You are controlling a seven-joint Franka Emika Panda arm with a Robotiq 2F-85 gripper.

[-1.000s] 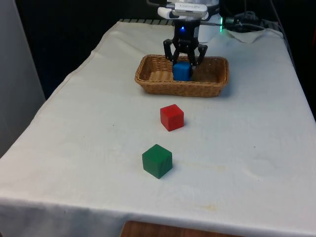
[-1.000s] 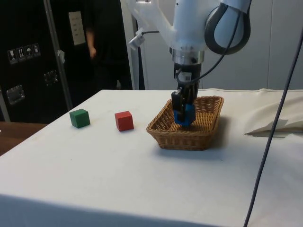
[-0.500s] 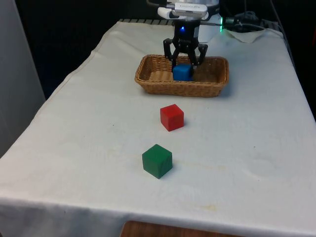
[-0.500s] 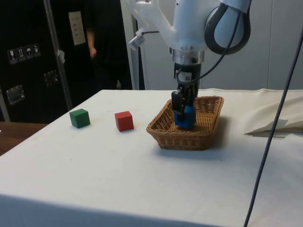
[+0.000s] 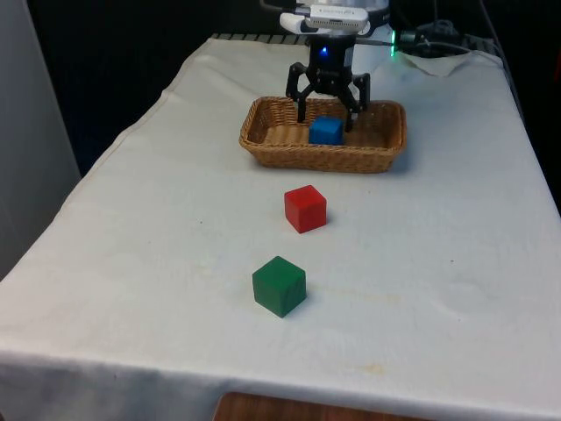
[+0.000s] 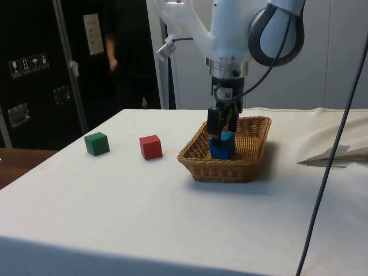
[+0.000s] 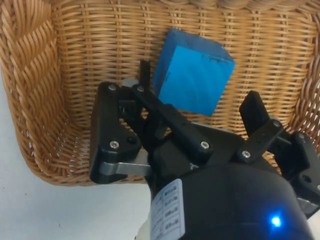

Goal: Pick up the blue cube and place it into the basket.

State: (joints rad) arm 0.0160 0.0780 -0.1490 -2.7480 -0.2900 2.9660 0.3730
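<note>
The white-clothed table [image 5: 438,263] is seen with the wicker basket [image 5: 381,153] at its far end; the gripper [image 5: 328,112] is held spread wide, gripping nothing, above the blue cube [image 5: 326,132], which is rested tilted on the basket floor; the red cube [image 5: 305,209] and green cube [image 5: 280,285] are left nearer, outside

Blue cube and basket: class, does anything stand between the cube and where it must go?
Nothing visible does. The blue cube already lies inside the basket, on its woven floor. The gripper hangs open just above it, fingers apart. The red cube and green cube sit on the cloth outside the basket.
</note>
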